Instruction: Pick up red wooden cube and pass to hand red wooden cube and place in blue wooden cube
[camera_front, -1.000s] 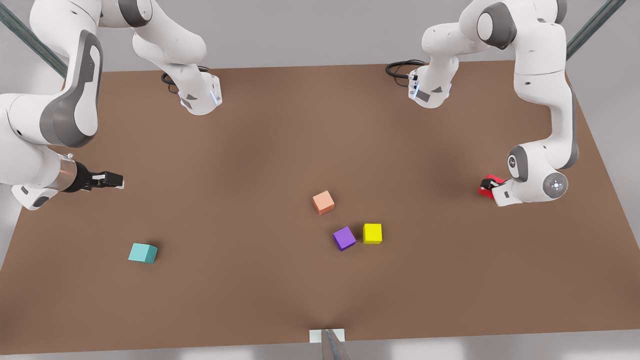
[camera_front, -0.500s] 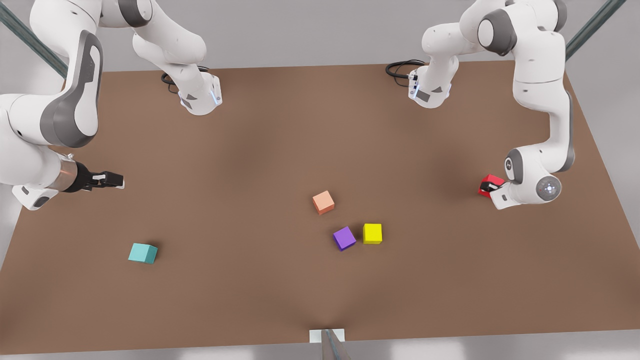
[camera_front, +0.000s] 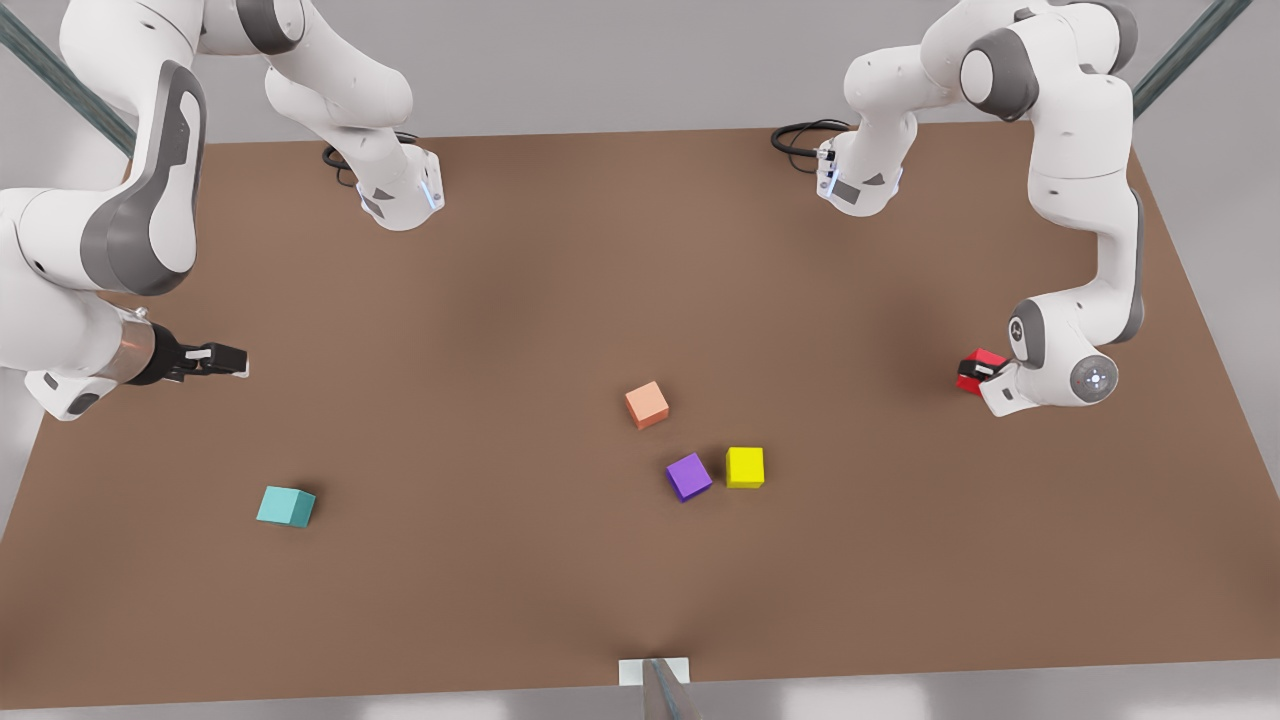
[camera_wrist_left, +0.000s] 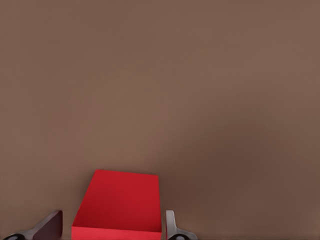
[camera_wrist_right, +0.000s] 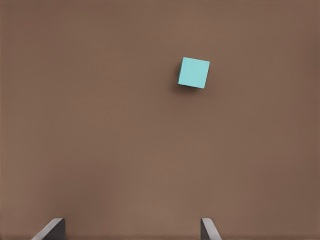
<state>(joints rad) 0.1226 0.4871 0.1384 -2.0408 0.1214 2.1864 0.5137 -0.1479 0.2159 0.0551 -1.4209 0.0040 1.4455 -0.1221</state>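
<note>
The red wooden cube (camera_front: 973, 367) rests on the brown table near the front view's right edge. My left gripper (camera_front: 985, 372) is down over it. In the left wrist view the red wooden cube (camera_wrist_left: 120, 200) lies between the two fingers, one finger close against a side and the other a small gap away; the gripper is open. The hand, my right gripper (camera_front: 225, 360), hovers open at the front view's left, black with white fingertips. The teal blue wooden cube (camera_front: 285, 506) sits on the table below it, and shows as the blue wooden cube (camera_wrist_right: 194, 72) in the right wrist view.
A salmon-orange cube (camera_front: 647, 404), a purple cube (camera_front: 689, 476) and a yellow cube (camera_front: 745, 467) sit near the table's middle. Both arm bases (camera_front: 400, 195) (camera_front: 858, 185) stand at the far edge. A small white post (camera_front: 655, 672) marks the near edge.
The left arm's wrist has shifted slightly toward the red cube and settled lower around it. The cube has stayed in place. The right arm has not moved.
</note>
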